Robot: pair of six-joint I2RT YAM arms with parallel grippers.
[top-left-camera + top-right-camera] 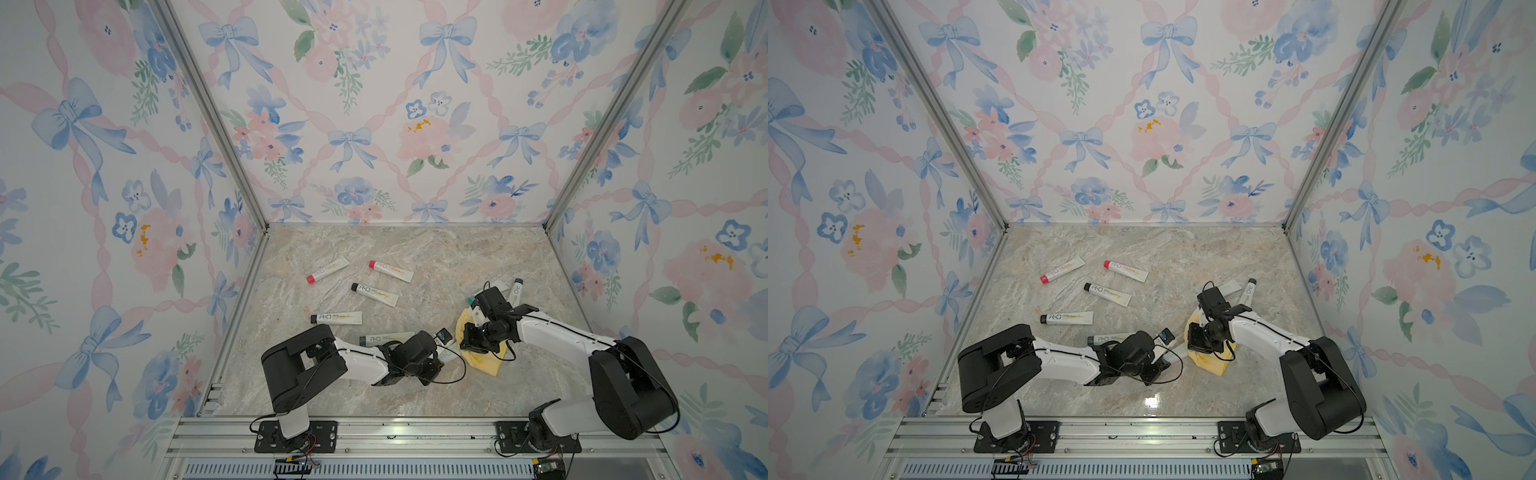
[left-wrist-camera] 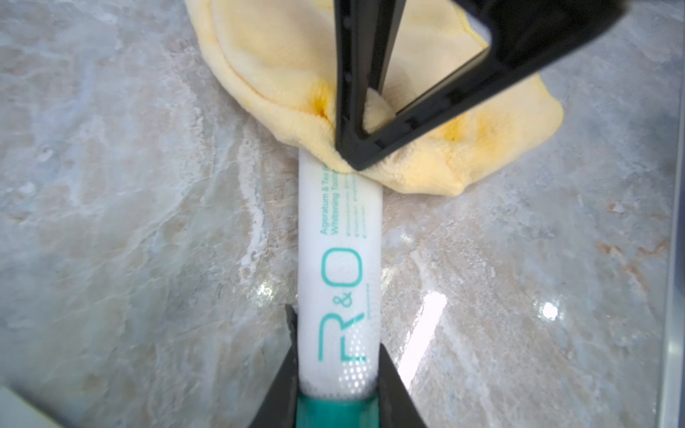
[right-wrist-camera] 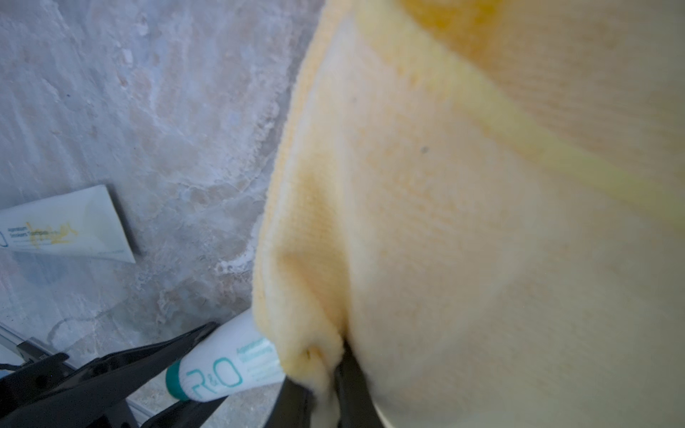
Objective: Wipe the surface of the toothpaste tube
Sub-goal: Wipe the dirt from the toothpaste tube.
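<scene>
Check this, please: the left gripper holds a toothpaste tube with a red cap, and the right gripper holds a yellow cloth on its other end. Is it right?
Only the cap colour is wrong. The left wrist view shows a teal cap, not red. The left gripper does hold the toothpaste tube, and the right gripper holds the yellow cloth on its other end.

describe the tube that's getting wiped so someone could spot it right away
On the marble table, find the crumpled yellow cloth near the front. The tube sticks out from under that cloth, with teal lettering and a teal cap. Unlike the loose tubes lying around, it is clamped at the cap end by the left gripper.
</scene>
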